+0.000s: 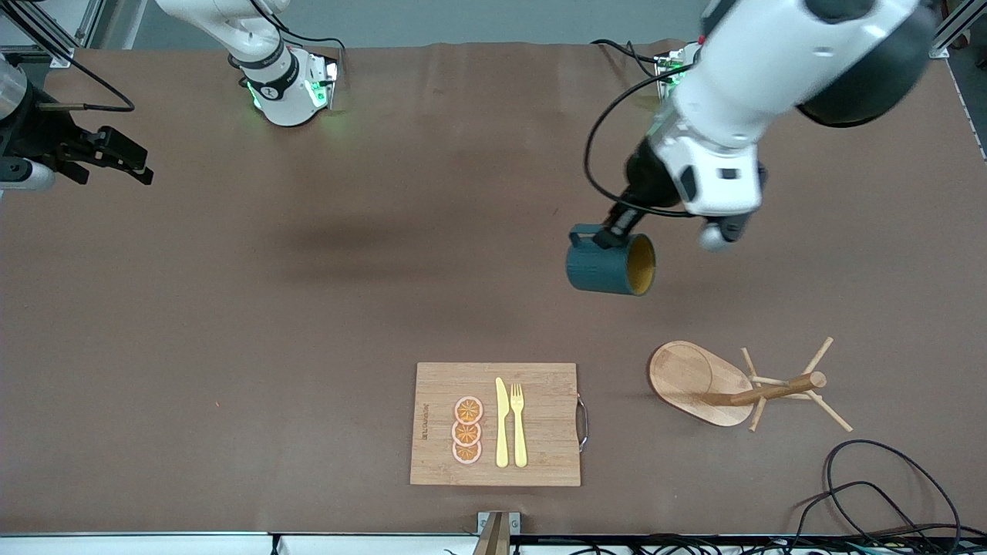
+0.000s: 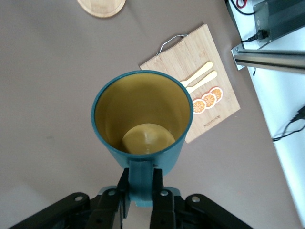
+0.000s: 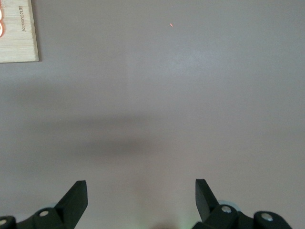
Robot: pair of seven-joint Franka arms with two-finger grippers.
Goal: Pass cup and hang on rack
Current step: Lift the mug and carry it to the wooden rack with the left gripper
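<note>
My left gripper [image 1: 614,231] is shut on the handle of the dark teal cup [image 1: 609,266] and holds it in the air over bare table. The cup lies on its side, its yellow-brown mouth turned toward the left arm's end. In the left wrist view the gripper [image 2: 141,183] clamps the handle and I look into the cup [image 2: 143,117]. The wooden rack [image 1: 740,385] stands on its oval base [image 1: 686,374], nearer to the front camera than the spot under the cup; its base edge shows in the left wrist view [image 2: 101,5]. My right gripper [image 1: 143,166] [image 3: 141,191] is open and empty, waiting at the right arm's end.
A bamboo cutting board [image 1: 496,424] [image 2: 195,57] with a yellow knife, a fork and orange slices lies near the front edge, beside the rack. Black cables [image 1: 887,493] lie at the front corner at the left arm's end.
</note>
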